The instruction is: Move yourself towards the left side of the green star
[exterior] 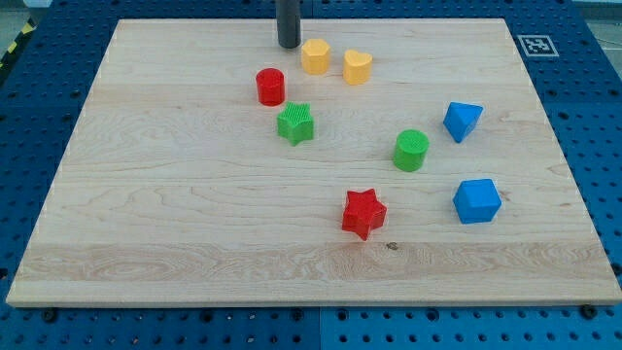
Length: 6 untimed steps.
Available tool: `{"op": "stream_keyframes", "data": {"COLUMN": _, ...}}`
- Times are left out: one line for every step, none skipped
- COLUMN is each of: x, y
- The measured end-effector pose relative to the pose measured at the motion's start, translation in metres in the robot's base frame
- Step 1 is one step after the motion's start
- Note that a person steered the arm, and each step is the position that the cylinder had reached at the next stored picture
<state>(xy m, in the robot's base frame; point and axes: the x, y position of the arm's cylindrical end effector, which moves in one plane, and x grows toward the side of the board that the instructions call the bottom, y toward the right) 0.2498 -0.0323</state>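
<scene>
The green star (295, 123) lies on the wooden board (146, 194), above and left of the board's middle. My tip (289, 45) touches down near the view's top, straight above the green star and well apart from it. A red cylinder (270, 87) stands just up and left of the star, between it and the tip. A yellow hexagon block (315, 56) sits just right of the tip.
A yellow heart (357, 67) lies right of the hexagon. A green cylinder (411, 150), a blue triangular block (463, 121) and a blue cube-like block (476, 200) stand at the right. A red star (363, 213) lies below the middle.
</scene>
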Motion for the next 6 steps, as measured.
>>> {"op": "stream_keyframes", "data": {"x": 0.021, "y": 0.025}}
{"op": "stream_keyframes", "data": {"x": 0.032, "y": 0.037}}
{"op": "stream_keyframes", "data": {"x": 0.031, "y": 0.020}}
{"op": "stream_keyframes", "data": {"x": 0.021, "y": -0.044}}
{"op": "stream_keyframes", "data": {"x": 0.021, "y": -0.090}}
{"op": "stream_keyframes", "data": {"x": 0.021, "y": -0.088}}
